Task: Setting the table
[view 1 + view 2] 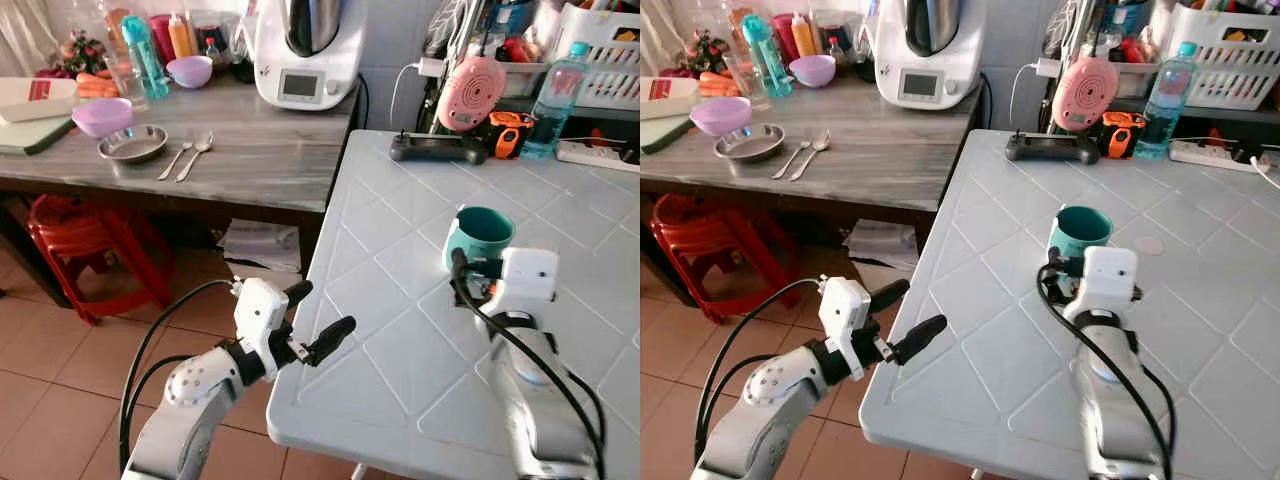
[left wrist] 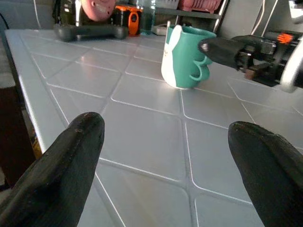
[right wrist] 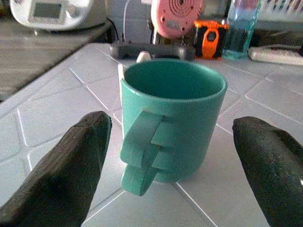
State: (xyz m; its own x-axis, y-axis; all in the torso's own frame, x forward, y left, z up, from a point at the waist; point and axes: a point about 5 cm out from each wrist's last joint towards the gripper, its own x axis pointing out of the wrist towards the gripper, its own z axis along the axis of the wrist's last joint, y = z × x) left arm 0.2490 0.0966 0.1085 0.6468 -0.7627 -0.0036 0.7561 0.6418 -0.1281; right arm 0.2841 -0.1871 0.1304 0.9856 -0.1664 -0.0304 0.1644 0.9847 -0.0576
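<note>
Teal mug (image 3: 173, 118) upright on white tiled table (image 1: 400, 330), well in from left edge, handle facing right gripper (image 3: 173, 156). Right gripper's fingers spread wide either side of mug, seemingly not touching it. Left gripper (image 1: 315, 318) at table's left edge, near front corner, fingers open, empty.

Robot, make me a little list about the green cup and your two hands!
cup: teal mug, upright on the white table, looks empty
handle: faces the right tool
right tool: open, fingers either side of the mug, not touching
left tool: open, at the table's near-left edge, holding nothing
other table: spoon, fork, metal plate, purple bowl
</note>
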